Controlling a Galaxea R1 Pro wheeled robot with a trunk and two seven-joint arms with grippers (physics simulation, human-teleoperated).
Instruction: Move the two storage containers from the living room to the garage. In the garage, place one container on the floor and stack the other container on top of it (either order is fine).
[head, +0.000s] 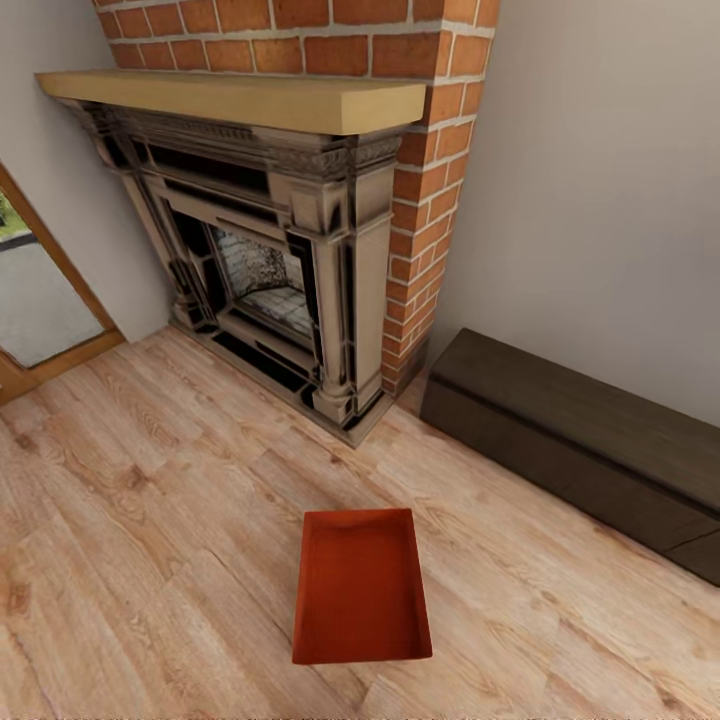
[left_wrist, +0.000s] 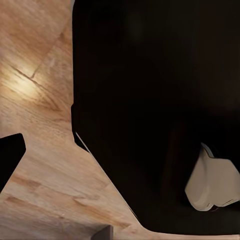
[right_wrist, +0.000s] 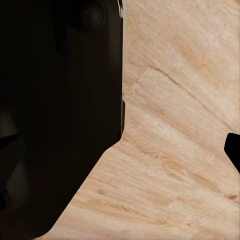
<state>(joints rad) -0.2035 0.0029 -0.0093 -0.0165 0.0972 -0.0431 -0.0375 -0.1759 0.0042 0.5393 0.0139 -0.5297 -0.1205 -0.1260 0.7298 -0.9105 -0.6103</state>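
one storage container (head: 361, 590) on wood floor (head: 150, 520), near fireplace (head: 270, 250).

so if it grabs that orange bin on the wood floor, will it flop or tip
The storage container looks rigid, with straight moulded walls, so flopping seems unlikely. It appears empty, so probably light. Its broad flat base on the wood plank floor suggests it would slide rather than tip.

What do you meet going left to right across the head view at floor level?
Glass door → fireplace → brick column → dark low bench. The storage container lies nearer, below the fireplace in the picture.
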